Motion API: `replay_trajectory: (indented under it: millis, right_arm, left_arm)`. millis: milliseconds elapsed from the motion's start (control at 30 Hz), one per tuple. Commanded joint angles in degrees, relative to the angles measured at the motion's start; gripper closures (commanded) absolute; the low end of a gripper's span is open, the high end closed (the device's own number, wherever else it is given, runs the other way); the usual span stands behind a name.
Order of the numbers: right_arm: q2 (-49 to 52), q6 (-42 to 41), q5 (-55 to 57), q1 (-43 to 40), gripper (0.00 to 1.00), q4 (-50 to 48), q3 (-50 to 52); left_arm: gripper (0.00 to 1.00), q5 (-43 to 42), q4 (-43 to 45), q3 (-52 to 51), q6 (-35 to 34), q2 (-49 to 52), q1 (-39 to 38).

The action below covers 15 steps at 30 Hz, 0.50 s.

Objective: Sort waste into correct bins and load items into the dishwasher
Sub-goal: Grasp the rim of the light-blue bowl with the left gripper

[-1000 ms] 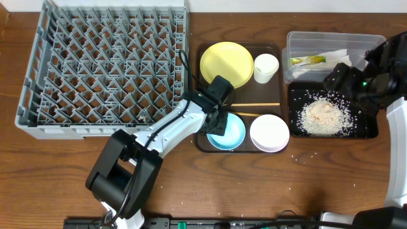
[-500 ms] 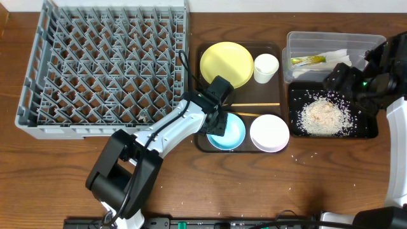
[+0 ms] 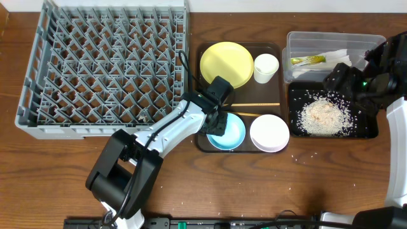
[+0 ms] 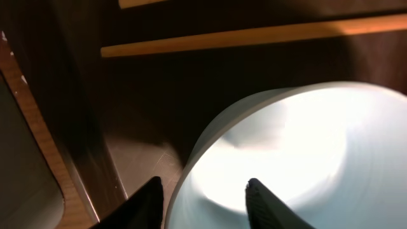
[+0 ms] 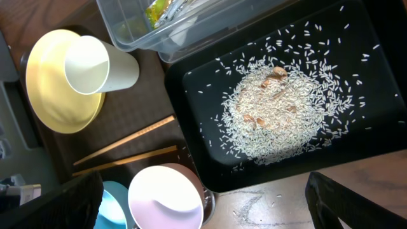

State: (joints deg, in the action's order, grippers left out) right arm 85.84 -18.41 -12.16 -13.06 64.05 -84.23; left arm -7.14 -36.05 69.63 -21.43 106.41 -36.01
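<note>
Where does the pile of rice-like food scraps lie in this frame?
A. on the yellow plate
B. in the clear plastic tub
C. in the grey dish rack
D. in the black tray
D: the rice-like scraps are spread over the floor of the black tray, next to the clear tub, which holds the wrapper instead.
</note>
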Motion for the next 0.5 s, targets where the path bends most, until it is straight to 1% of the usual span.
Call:
replay_trajectory:
  millis: [0,100,267,367,467]
  right_arm:
    - [-0.4,0.0,-0.3,0.0,0.01,0.0,-0.7]
    - [-0.4,0.0,-0.3,0.1,0.01,0.0,-0.7]
    - [-0.4,0.0,-0.3,0.0,0.01,0.0,-0.7]
    - [-0.4,0.0,-0.3,0.0,0.01,0.0,-0.7]
    - [-0.4,0.0,-0.3,0.1,0.01,0.0,-0.7]
  left_arm:
    - [0.63,0.1,-0.1,-0.9,-0.4,0.8,0.1]
    - [0.66,0.1,-0.1,-0.9,-0.4,0.8,0.1]
    - [0.68,0.2,0.2,-1.3,-0.3,0.9,0.1]
    - [0.74,0.2,0.2,-1.3,-0.3,1.1,0.1]
    - [0.76,0.3,0.1,-1.6,-0.3,1.4,0.1]
